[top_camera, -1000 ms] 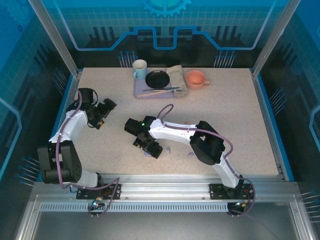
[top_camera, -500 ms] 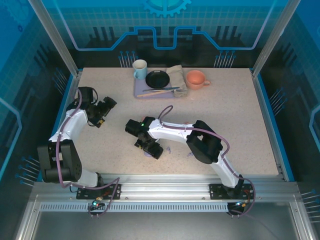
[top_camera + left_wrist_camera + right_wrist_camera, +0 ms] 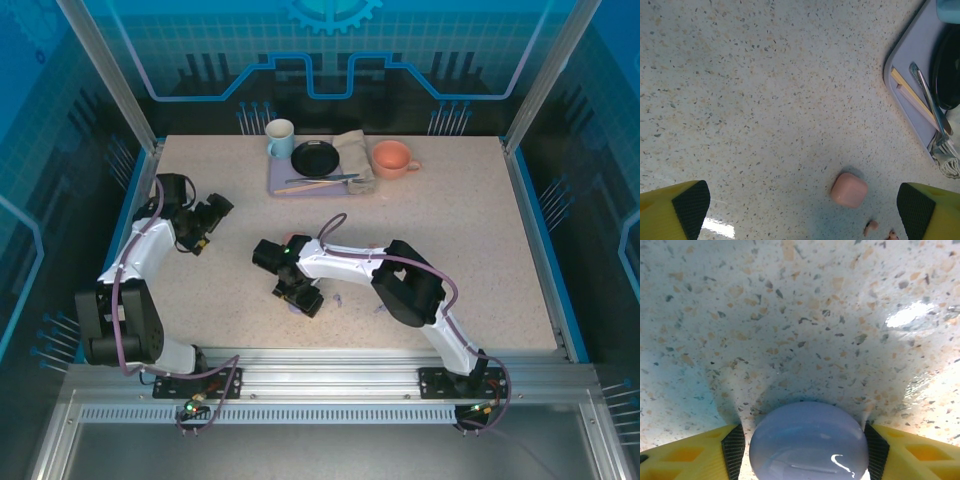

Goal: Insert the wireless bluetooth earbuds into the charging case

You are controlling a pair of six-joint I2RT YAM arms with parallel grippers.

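Earbuds [image 3: 871, 227] lie loose, none seemingly cased; right gripper [image 3: 802, 440] flanks the lilac case [image 3: 810, 455], grip unclear; left gripper [image 3: 802, 202] gapes empty.

You look down on a speckled beige surface [image 3: 480, 230] edged in blue. Blue walls [image 3: 200, 60] printed with circuit lines and a gear [image 3: 335, 12] at 12 o'clock enclose it. Aluminium posts [image 3: 105, 75] rise at 10 and 2; a slotted rail [image 3: 330, 385] runs at 6.

A lilac tray [image 3: 283, 178] bearing a black dish [image 3: 316, 158] sits on the table [image 3: 480, 230] near an orange cup [image 3: 391, 158].
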